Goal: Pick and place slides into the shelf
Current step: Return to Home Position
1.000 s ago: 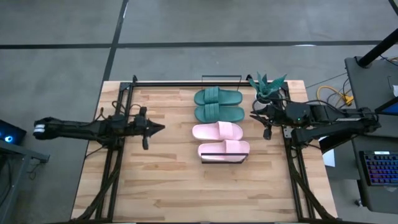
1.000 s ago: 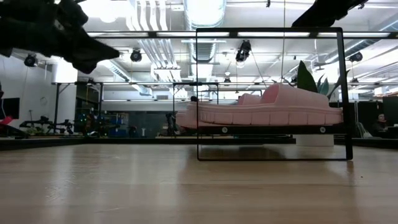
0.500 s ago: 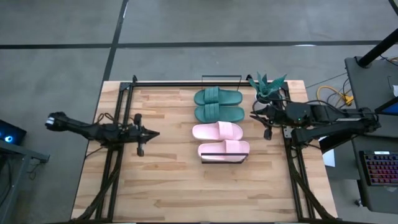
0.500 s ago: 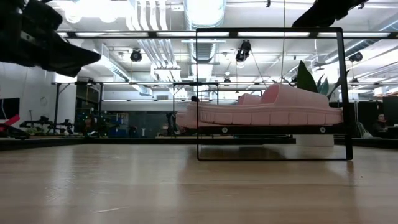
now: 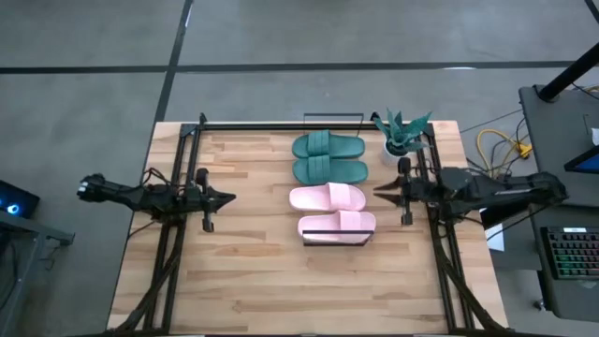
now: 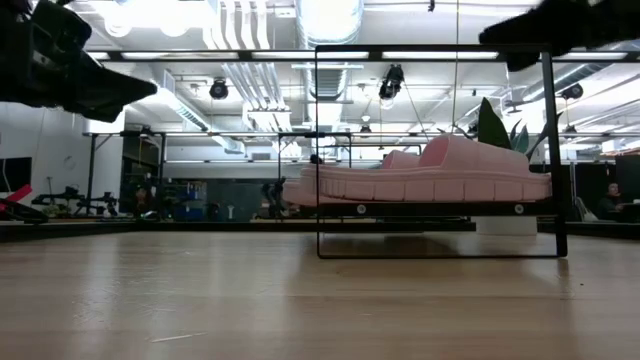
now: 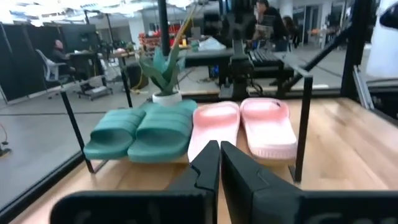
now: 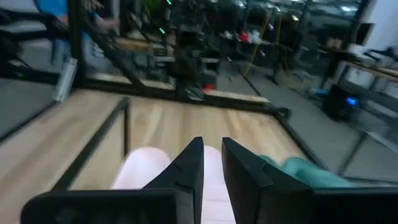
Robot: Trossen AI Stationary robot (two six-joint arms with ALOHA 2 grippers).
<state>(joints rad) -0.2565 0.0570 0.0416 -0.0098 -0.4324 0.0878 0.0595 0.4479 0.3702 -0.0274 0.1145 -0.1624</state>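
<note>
**Four slides on the shelf, both fingers empty**

Two teal-green rubber slide sandals (image 5: 329, 147) and two pale pink rubber slide sandals (image 5: 328, 197) lie side by side in one row on the long light-wood shelf (image 6: 548, 150) with its thin dark metal frame. The shelf stands at the middle of the wooden tabletop (image 5: 243, 271), with the teal pair nearest a small potted plant (image 5: 401, 131).

I judge the slides light, soft and bendable, and their matte rubber more grippy than slippery. The wide strap, or failing that the sole's edge, is the place to pinch.

My left fingers (image 5: 223, 197) hang over the tabletop's left part, well apart from the shelf. They are pressed all but together and clasp nothing. My right fingers (image 5: 384, 192) hang near the pink pair, raised above the tabletop. A narrow gap parts them, and they hold and touch nothing.
</note>
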